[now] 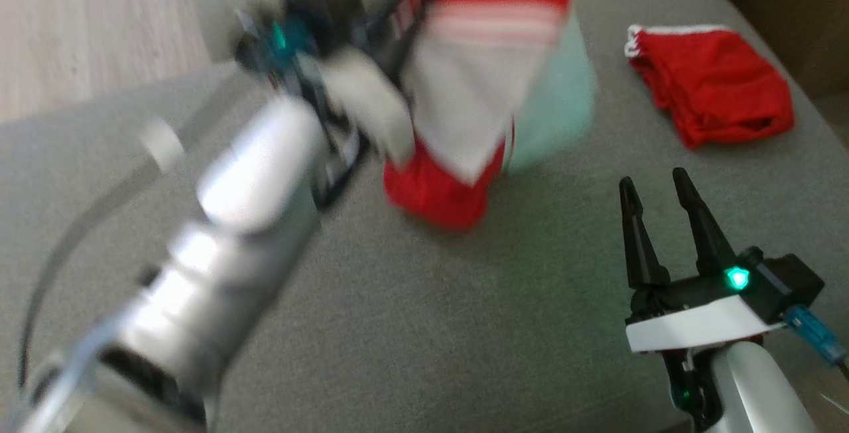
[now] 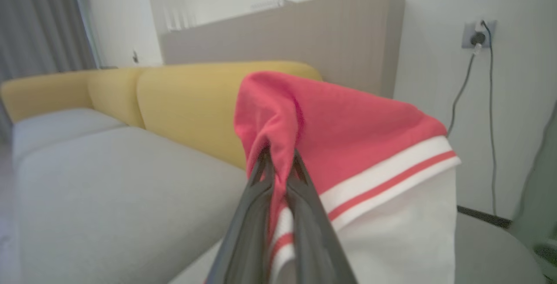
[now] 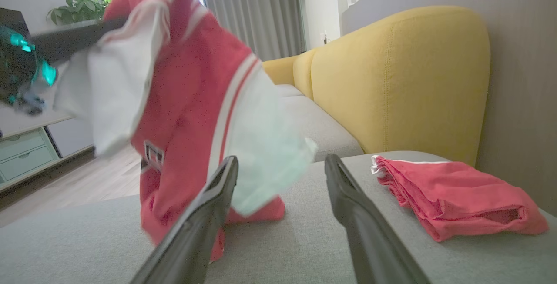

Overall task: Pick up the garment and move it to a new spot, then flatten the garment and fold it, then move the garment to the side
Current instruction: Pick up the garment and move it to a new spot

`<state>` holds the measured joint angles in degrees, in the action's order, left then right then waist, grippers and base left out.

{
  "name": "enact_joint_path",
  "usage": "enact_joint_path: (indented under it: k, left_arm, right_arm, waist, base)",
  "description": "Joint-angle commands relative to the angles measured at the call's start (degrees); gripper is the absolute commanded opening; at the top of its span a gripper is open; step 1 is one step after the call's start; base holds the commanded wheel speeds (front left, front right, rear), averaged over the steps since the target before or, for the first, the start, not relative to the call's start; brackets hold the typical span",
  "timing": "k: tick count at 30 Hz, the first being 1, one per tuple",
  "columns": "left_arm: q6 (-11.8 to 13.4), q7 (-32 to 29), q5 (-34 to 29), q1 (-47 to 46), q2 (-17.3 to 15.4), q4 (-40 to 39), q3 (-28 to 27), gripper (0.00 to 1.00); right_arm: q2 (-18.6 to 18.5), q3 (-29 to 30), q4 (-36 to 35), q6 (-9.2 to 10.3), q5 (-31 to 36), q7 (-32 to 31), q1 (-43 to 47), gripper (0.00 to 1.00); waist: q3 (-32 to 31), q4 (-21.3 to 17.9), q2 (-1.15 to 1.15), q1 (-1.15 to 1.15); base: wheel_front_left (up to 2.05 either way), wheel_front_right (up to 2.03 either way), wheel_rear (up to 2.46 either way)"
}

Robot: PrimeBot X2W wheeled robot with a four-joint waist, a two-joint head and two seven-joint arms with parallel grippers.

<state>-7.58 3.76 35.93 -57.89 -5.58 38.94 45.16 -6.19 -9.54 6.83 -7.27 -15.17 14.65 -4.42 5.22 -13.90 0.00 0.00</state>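
Note:
The garment (image 1: 477, 101) is a red and white top with striped trim, hanging in the air with its lower hem brushing the grey cushion (image 1: 424, 327). My left gripper (image 1: 404, 42) is shut on a bunched red fold near its top, blurred in the head view. In the left wrist view my left gripper (image 2: 280, 158) pinches that red cloth (image 2: 339, 127) between its dark fingers. The right wrist view shows the garment (image 3: 187, 101) dangling to the left. My right gripper (image 1: 656, 187) stands open over the cushion at the lower right, nothing between its fingers (image 3: 209, 214).
A folded red garment (image 1: 713, 85) with white trim lies on the cushion at the far right, also seen as the red pile (image 3: 452, 197). A yellow sofa back (image 3: 400, 79) rises behind. Wooden floor (image 1: 79, 28) lies beyond the cushion's far left edge.

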Motion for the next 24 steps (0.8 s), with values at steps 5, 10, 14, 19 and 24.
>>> enact_joint_path:
  k: [5, 10, 14, 19, 24]
  left_arm:
    - [0.1, 7.0, 3.3, 13.5, 0.1, 1.2, 3.8, 0.00]
    - [1.0, 10.5, 5.7, 24.3, 1.7, 3.8, 4.2, 1.00]
    - [3.2, 11.2, 5.8, 30.2, 2.4, -0.2, 0.8, 1.00]
    - [9.6, 11.2, -2.8, 39.8, 1.6, -13.5, -8.7, 1.00]
    - [15.0, 11.2, -11.9, 51.4, 1.4, -28.5, -21.9, 1.00]
  right_arm:
    - [0.7, -1.4, -2.1, -0.22, -0.6, 0.3, -3.0, 1.00]
    - [0.6, 0.1, -1.2, -0.22, -0.5, 0.3, -1.5, 1.00]
    - [-0.1, 0.2, 0.9, -0.22, -0.3, 0.3, 1.2, 1.00]
    - [-0.5, 0.6, 2.8, -0.22, 0.5, 0.3, 4.6, 1.00]
    - [0.5, 2.7, 3.6, -0.22, 1.1, 0.3, 7.1, 1.00]
  waist:
    - [4.4, 0.7, 0.00, 0.00]
    - [2.8, 4.0, 0.00, 0.00]
    - [-1.2, 6.8, 0.00, 0.00]
    - [-5.7, 10.1, 0.00, 0.00]
    - [-8.5, 12.8, 0.00, 0.00]
  base:
    - [0.00, 0.00, 0.00]
    - [0.00, 0.00, 0.00]
    - [0.00, 0.00, 0.00]
    - [0.00, 0.00, 0.00]
    - [0.00, 0.00, 0.00]
